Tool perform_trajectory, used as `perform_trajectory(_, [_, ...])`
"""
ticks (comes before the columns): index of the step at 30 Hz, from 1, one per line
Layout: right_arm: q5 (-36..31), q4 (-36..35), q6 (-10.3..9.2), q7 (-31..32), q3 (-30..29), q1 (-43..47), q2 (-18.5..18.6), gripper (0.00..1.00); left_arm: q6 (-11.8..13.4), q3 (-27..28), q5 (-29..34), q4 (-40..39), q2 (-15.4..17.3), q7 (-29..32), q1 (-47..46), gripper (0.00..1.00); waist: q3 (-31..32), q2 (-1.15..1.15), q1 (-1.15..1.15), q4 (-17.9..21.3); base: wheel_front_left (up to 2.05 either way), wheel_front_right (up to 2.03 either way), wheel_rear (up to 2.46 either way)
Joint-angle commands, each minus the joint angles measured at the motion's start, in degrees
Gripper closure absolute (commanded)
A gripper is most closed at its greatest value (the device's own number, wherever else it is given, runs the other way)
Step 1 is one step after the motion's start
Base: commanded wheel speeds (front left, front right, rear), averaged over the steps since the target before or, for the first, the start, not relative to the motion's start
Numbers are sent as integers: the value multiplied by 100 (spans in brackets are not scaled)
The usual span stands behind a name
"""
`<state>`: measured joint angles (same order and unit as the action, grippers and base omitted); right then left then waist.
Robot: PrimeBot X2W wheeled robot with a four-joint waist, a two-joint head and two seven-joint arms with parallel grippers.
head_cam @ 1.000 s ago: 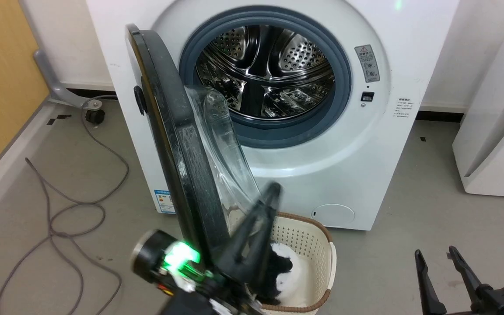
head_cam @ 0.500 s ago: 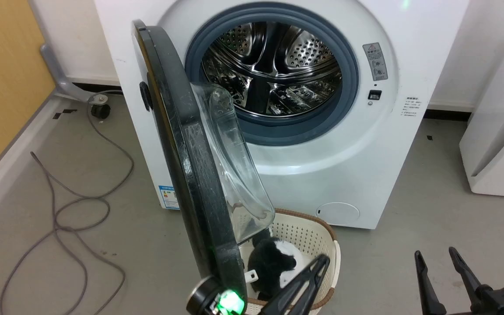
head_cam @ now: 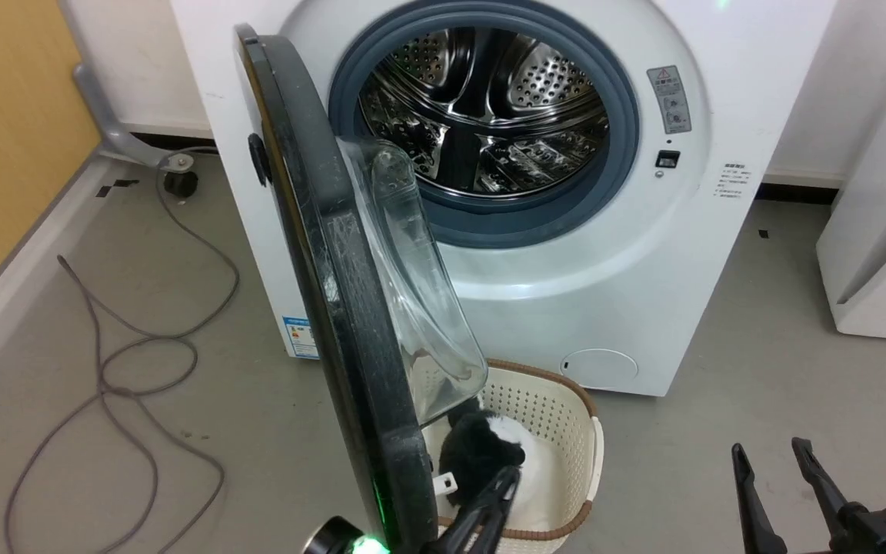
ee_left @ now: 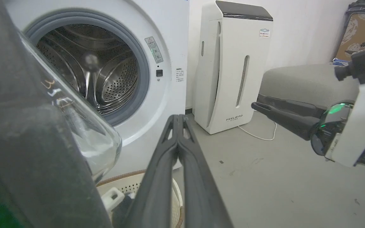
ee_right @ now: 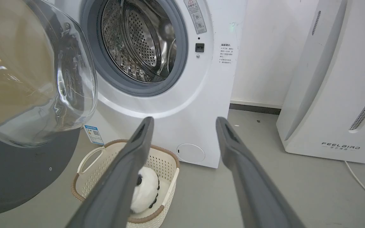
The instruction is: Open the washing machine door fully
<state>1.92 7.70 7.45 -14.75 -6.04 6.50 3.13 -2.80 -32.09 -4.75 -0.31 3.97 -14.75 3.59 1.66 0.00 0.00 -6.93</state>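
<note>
Clearly ajar, the washing machine door [head_cam: 335,308] stands nearly edge-on in the head view. It is hinged at 9 o'clock of the porthole and runs from 11 o'clock down to 6 o'clock of that view. Its bulging glass bowl [head_cam: 420,308] faces 3 o'clock, toward the washing machine [head_cam: 589,292], whose steel drum [head_cam: 489,115] and grey gasket [head_cam: 620,161] are fully exposed.

The left jaws are together, their two dark fingers [ee_left: 169,152] pressed flat against each other and holding nothing. In the head view they sit at 6 o'clock, just beside the door's lower rim on its glass side. I cannot tell whether they touch it.

The right jaws are apart and empty, their fingers [head_cam: 747,492] at 4 o'clock of the head view, well away from the door.

On the floor at 6 o'clock of the machine's front stands a cream basket [head_cam: 566,400] with a brown rim. A black-and-white plush toy [head_cam: 489,450] lies inside it.

At 3 o'clock of the machine stands a white appliance [ee_right: 328,95] marked FEELBIRD. A grey cable [head_cam: 143,346] loops over the floor at 8 o'clock.
</note>
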Motion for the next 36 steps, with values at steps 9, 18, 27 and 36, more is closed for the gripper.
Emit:
perform_trajectory(9, [52,55,3,-25,-14,-31,-25,0,184,430,-63,231,20,-25,60,100,-7,0,0,-218,0,0,0])
perform_trajectory(18, [116,87,3,-25,-6,-4,-25,0,198,587,-29,244,60,-25,132,100,-2,0,0,-627,0,0,0])
perform_trajectory(27, [162,128,3,-25,-4,33,-25,0,256,709,7,110,133,-25,267,100,6,0,0,-1121,0,0,0])
perform_trajectory(36, [165,149,3,-25,-9,4,-25,0,376,1067,-45,35,272,-25,298,100,-14,0,0,-1629,0,0,0])
